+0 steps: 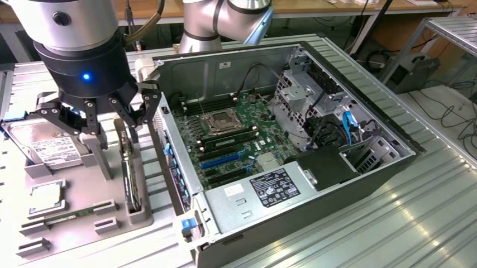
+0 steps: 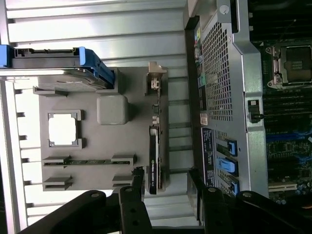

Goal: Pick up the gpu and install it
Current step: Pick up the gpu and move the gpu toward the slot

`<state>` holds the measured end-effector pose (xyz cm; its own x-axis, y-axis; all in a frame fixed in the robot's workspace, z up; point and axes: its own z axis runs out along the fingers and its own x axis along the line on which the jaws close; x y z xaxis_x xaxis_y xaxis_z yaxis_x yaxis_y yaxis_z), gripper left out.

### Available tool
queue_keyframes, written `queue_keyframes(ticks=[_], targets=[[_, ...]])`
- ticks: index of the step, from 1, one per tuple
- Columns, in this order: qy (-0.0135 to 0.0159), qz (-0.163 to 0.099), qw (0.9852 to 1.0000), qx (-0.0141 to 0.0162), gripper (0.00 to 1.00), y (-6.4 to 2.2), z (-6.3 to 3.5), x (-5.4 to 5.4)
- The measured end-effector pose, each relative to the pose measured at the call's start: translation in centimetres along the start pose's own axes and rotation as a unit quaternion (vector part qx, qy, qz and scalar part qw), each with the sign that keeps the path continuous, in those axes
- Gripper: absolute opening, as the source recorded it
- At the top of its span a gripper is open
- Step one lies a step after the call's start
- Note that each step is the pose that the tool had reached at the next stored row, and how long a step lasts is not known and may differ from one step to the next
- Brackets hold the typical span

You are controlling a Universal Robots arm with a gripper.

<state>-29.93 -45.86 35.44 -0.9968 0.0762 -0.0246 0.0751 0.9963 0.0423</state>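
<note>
**Spread gripper poised over the standing gpu**

Exterior view, far left of frame: boxy silver hard drive with a white label, propped in the grey moulded parts stand. Upper left: black multi-finger gripper, fingers spread wide, nothing held. Just below it, slightly to the exterior view's right: the gpu, a thin dark card on edge in the stand's slot, long axis running toward the lower edge. Wrist view: card lines up with the gap between the fingers. Right: open grey metal computer case, green motherboard exposed.

gpu: lower edge sunk in holder slot | hard drive: partly behind jaws | drive label: unreadable
</note>
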Motion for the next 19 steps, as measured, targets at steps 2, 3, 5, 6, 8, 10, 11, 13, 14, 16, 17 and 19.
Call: queue_keyframes(ticks=[2, 3, 5, 6, 8, 10, 11, 13, 14, 16, 17, 19], targets=[[0.0, 0.0, 1.0, 0.0, 0.48, 0.0, 0.07, 0.0], [0.0, 0.0, 1.0, 0.0, 0.48, 0.0, 0.11, 0.0], [0.0, 0.0, 1.0, 0.0, 0.48, -0.01, 0.19, 0.01], [0.0, 0.0, 1.0, 0.0, 0.48, -0.01, 0.24, 0.01], [0.0, 0.0, 1.0, 0.0, 0.48, -0.01, 0.32, 0.01], [0.0, 0.0, 1.0, 0.0, 0.48, -0.02, 0.42, 0.01], [0.0, 0.0, 1.0, 0.0, 0.48, -0.02, 0.46, 0.01], [0.0, 0.0, 1.0, 0.0, 0.48, -0.02, 0.54, 0.01], [0.0, 0.0, 1.0, 0.0, 0.48, -0.02, 0.58, 0.02], [0.0, 0.0, 1.0, 0.0, 0.48, -0.03, 0.66, 0.02], [0.0, 0.0, 1.0, 0.0, 0.48, -0.03, 0.7, 0.02], [0.0, 0.0, 1.0, 0.0, 0.48, -0.03, 0.79, 0.02]])
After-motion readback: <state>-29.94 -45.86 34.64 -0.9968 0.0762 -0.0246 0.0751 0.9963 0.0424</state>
